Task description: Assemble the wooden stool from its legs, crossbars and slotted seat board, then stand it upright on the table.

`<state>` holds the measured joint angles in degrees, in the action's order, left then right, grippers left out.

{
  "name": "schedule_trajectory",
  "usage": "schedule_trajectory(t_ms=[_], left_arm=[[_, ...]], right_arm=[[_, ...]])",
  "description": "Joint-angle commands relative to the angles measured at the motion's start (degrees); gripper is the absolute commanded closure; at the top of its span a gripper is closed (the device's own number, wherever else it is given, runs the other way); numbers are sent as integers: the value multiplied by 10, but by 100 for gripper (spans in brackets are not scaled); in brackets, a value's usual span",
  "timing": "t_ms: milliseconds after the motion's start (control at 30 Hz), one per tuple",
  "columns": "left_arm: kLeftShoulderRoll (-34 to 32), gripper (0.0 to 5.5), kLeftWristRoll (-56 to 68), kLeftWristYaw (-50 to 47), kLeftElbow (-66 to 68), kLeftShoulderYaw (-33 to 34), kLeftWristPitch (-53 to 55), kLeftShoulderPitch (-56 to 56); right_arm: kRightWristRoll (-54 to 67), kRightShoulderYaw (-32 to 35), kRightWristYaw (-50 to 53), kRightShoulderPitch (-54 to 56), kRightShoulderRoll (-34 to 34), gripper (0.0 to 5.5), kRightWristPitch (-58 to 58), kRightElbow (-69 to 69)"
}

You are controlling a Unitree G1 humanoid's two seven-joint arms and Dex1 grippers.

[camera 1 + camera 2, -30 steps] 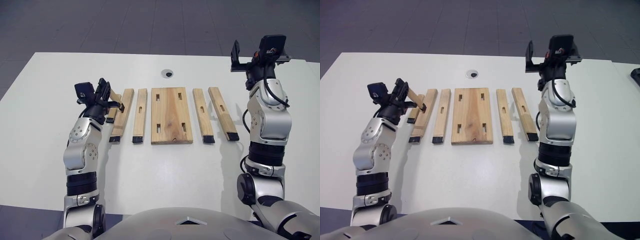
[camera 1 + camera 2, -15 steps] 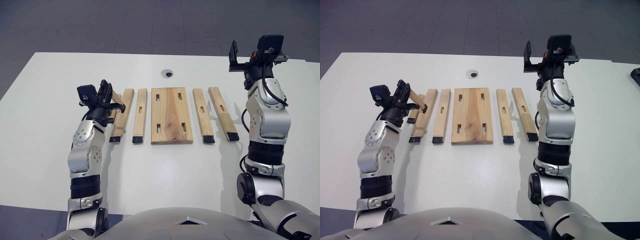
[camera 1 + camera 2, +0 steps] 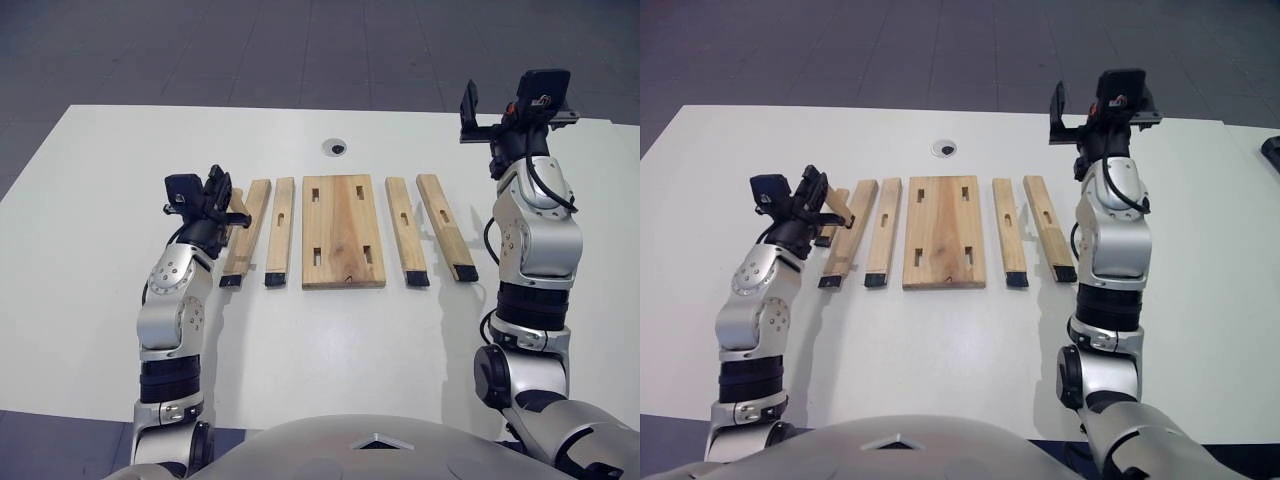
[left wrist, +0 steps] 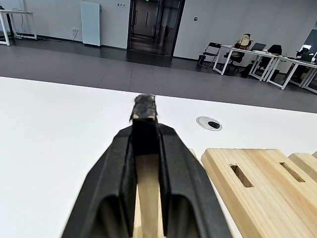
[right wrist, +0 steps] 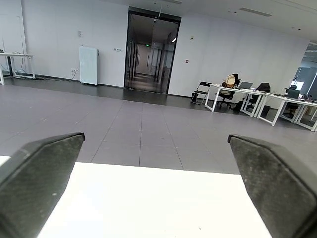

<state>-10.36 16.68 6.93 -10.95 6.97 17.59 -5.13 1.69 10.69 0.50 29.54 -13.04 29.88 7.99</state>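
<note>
Our left gripper (image 3: 213, 193), clamped on a short crossbar (image 3: 838, 206), has swung in toward the nearest leg (image 3: 246, 228), so fitting can begin. The seat board (image 3: 343, 230) lies flat mid-table. Beyond, our right gripper (image 3: 487, 112) hangs wide open.

Wooden bar (image 4: 147, 191) mostly hidden between left fingers (image 4: 111, 183).

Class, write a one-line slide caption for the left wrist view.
Left gripper shut on a short wooden piece beside the slotted seat board on the white table.
</note>
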Motion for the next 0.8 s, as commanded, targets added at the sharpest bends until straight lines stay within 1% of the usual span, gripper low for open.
schedule_trajectory(t_ms=[33,133,333,633,667,800], left_arm=[[2,507,-28,0,40,-9,1,64],[10,507,-32,1,62,-12,-18,92],[10,507,-48,3,146,-21,-53,94],[6,507,-29,-4,83,-13,-52,-2],[7,471,-27,-5,78,-13,-50,-9],[10,413,-28,-11,70,-9,-42,-21]], right_arm=[[3,1,1,13,0,10,4,-3],[4,0,-1,18,-4,10,3,-8],[2,-10,-9,32,-3,10,-3,-24],[1,-15,-16,49,-6,10,-20,-47],[1,-15,-16,51,-6,10,-23,-49],[1,-14,-18,55,-8,10,-29,-55]])
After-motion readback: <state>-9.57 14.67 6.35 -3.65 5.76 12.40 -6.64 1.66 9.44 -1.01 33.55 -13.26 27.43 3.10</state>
